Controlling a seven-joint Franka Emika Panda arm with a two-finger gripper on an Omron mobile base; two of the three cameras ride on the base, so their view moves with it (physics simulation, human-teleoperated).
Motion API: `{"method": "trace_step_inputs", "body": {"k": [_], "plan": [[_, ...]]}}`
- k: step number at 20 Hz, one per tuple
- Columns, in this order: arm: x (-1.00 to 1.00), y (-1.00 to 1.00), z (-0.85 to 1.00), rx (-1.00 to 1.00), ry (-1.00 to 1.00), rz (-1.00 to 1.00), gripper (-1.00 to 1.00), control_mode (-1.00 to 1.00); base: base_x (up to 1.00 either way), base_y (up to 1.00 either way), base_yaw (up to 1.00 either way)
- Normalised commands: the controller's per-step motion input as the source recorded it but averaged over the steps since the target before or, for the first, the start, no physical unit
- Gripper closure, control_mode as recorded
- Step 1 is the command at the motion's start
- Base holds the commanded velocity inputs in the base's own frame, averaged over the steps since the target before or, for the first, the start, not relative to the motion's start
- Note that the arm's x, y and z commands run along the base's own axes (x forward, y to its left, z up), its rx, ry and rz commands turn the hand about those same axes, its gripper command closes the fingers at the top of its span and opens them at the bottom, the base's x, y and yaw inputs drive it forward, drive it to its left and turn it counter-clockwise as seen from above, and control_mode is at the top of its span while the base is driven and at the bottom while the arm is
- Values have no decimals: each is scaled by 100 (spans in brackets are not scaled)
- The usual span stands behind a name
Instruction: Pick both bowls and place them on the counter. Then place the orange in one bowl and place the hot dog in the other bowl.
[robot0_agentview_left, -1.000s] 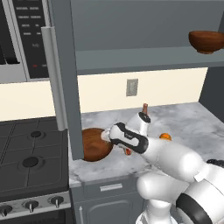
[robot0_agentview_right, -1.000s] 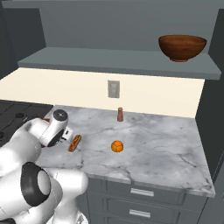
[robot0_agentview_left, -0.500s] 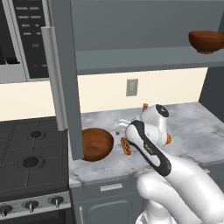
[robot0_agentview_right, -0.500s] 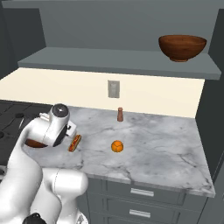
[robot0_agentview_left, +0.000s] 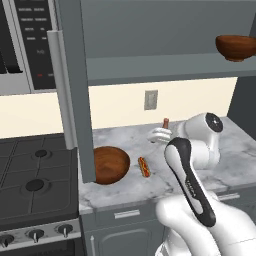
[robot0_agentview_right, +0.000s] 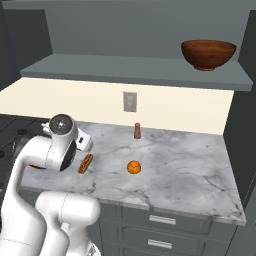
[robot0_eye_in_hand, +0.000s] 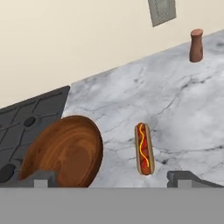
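Note:
One reddish-brown bowl (robot0_agentview_left: 110, 164) (robot0_eye_in_hand: 65, 153) stands on the marble counter (robot0_agentview_left: 122, 141) (robot0_agentview_right: 190, 165) at its left end, beside the stovetop. The other bowl (robot0_agentview_left: 236, 46) (robot0_agentview_right: 208, 53) rests on the upper shelf at the right. The hot dog (robot0_agentview_left: 144, 166) (robot0_agentview_right: 85, 163) (robot0_eye_in_hand: 144, 148) lies just right of the counter bowl. The orange (robot0_agentview_right: 133, 167) sits mid-counter, apart from both. My gripper (robot0_agentview_left: 156, 136) (robot0_agentview_right: 84, 143) (robot0_eye_in_hand: 113, 179) hovers above the counter behind the hot dog, open and empty, its fingertips (robot0_eye_in_hand: 41, 178) wide apart.
A small brown shaker (robot0_agentview_left: 166, 123) (robot0_agentview_right: 137, 130) (robot0_eye_in_hand: 196, 45) stands near the back wall below an outlet (robot0_agentview_left: 150, 99). The black stovetop (robot0_agentview_left: 35, 170) (robot0_eye_in_hand: 26, 113) borders the counter on the left, under a microwave (robot0_agentview_left: 20, 45). A grey cabinet post (robot0_agentview_left: 75, 90) rises by the bowl.
The gripper has left the bowl on the counter's left end, then risen and swung right and back toward the wall. The bowl, hot dog and orange stay put.

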Motion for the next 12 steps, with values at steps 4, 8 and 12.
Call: {"method": "trace_step_inputs", "body": {"k": [4, 8, 12], "plan": [[-45, -48, 59, -18, -9, -4, -100, -100, 0, 0, 0], [-46, -50, 42, -27, -4, -4, -100, -100, 0, 0, 0], [-48, -48, 47, -28, -1, -4, -100, -100, 0, 0, 0]]}}
